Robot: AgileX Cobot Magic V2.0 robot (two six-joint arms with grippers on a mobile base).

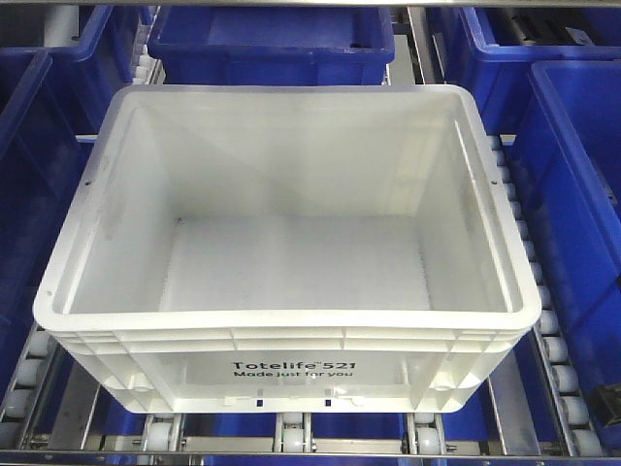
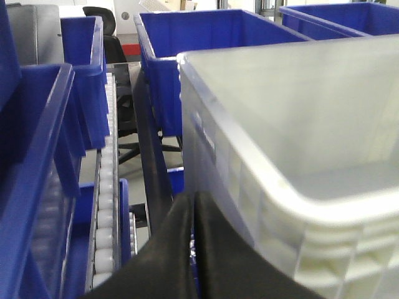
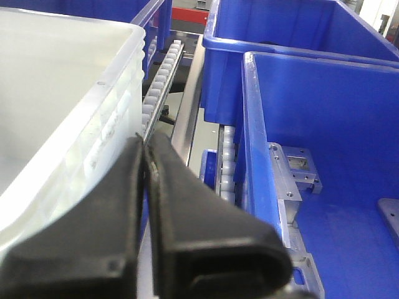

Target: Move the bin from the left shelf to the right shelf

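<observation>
Bin (image 1: 291, 243): white, rectangular, open-topped and empty, with a thick rolled rim and ribbed sides; "Totelife 521 Made just for you" is printed in black on the near wall. It is seated on the roller tracks (image 1: 558, 364) of a shelf lane, seen from above in the front view, and is flanked on both sides and behind by blue bins (image 1: 582, 184).

Left gripper (image 2: 194, 205): black fingers (image 2: 171, 249) are pressed together with only a thin seam between them and nothing is held. The tips are seen just beside the bin's (image 2: 293, 162) left outer wall, near its corner; contact cannot be told. A roller track (image 2: 106, 205) and blue bins (image 2: 212, 56) are seen beyond.

Right gripper (image 3: 145, 146): black fingers (image 3: 187, 205) are likewise closed tip to tip, with nothing gripped. They are placed just beside the bin's (image 3: 62, 93) right outer wall, between it and a blue bin (image 3: 324, 156); a roller track (image 3: 159, 78) runs ahead.
</observation>
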